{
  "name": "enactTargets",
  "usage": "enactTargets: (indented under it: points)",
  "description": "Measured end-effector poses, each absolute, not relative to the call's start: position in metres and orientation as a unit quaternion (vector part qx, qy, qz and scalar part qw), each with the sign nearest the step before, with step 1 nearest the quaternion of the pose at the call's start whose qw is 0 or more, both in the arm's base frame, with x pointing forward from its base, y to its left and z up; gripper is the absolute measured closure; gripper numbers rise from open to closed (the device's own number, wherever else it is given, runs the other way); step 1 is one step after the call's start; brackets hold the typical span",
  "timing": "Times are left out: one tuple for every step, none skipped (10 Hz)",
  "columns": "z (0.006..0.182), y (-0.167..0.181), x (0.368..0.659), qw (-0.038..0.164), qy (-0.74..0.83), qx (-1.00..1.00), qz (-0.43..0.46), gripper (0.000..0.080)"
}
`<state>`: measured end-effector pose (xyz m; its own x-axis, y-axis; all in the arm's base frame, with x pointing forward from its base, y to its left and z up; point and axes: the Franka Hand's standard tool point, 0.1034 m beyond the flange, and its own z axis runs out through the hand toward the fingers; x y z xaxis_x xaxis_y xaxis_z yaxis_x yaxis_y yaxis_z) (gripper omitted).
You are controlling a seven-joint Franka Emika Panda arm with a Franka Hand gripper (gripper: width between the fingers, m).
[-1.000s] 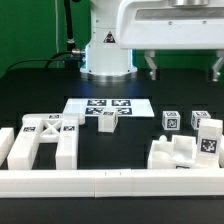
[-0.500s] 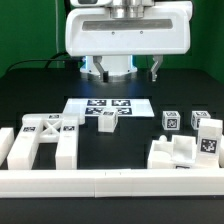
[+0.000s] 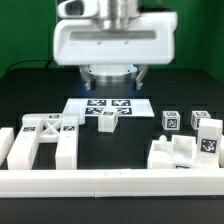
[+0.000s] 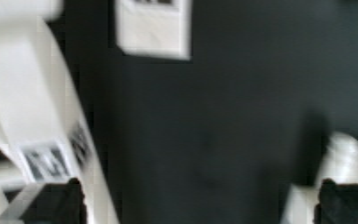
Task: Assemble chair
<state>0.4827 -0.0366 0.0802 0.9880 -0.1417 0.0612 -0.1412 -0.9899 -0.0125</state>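
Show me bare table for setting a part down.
Biggest patch: black table between the X-braced frame and the blocky part, from marker board to border rail. Back corners either side of the arm are bare too. Crowded: the exterior view's right, around the small tagged blocks.

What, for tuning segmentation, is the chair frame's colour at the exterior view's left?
White chair frame, black-patterned tags; best in the exterior view.

Exterior cam sits low on the near side of the marker board (image 3: 90, 103), peeking over the border rail (image 3: 110, 182) toward the arm (image 3: 112, 40) beyond the board. Wrist cam's way closer and blurry: black table (image 4: 211, 130), white tagged parts (image 4: 43, 150). Can't tell which parts both views share.
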Motion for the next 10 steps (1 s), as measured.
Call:
enactTargets:
  points:
    - [0.067,-0.042,0.481,-0.005,0.072,-0.997,-0.037,0.0151]
    - [0.056,-0.045,0.479,-0.012,0.068,-0.997,-0.038,0.0151]
    - [0.055,-0.043,0.477,-0.007,0.067,-0.997,-0.021,0.0151]
    - [0.056,-0.043,0.479,-0.008,0.067,-0.997,-0.024,0.0151]
    - [0.054,-0.041,0.475,-0.004,0.067,-0.998,-0.006,0.0151]
    - [0.054,-0.038,0.471,0.004,0.067,-0.997,0.025,0.0151]
    - [0.053,-0.037,0.469,0.012,0.069,-0.995,0.066,0.0151]
    - [0.046,-0.041,0.469,0.015,0.075,-0.992,0.099,0.0151]
    - [0.043,-0.039,0.469,0.02,0.075,-0.989,0.13,0.0151]
    - [0.043,-0.037,0.472,0.023,0.073,-0.986,0.15,0.0151]
